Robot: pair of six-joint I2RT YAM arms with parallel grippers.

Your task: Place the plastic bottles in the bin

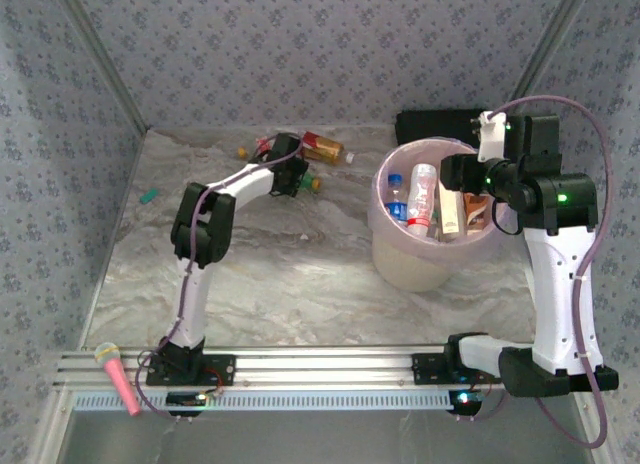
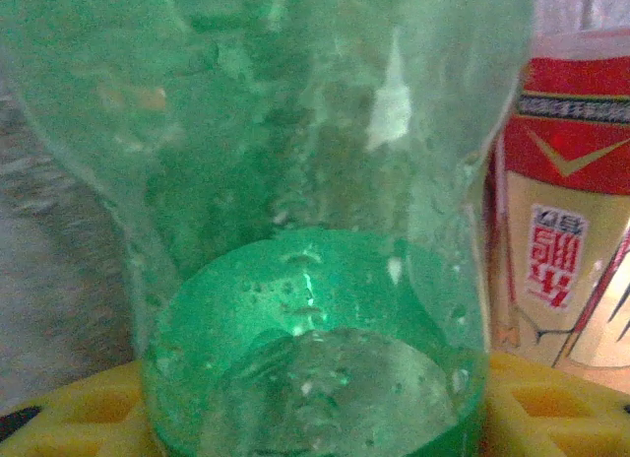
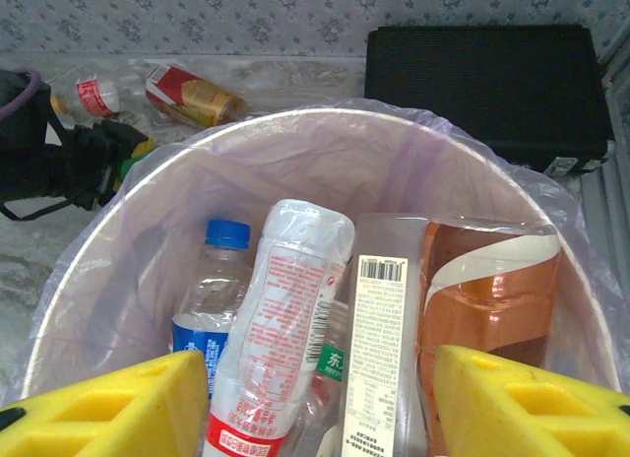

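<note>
Step in hand: pickup of the next bottle. Left tool reaches out over the desk well left of the bin, at the loose cluster lying there. Green bottle sits right between its yellow pads, which stand part open at the bottle's two sides; can't tell if they actually clamp it or just bracket it. Red bottle lies just beside the green one, plus a clear one further from the bin. Right tool hangs over the bin's mouth, pads wide apart, nothing between them. Bin already holds several bottles, standing or leaning in the pink liner. Black case just behind the bin, not part of the task. Judgement: roughly halfway or more, a few bottles left. Next move needs a firm hold on the green bottle, a lift clear of the red one, then a carry across to above the bin and release. The thin plastic may slip or crush.
</note>
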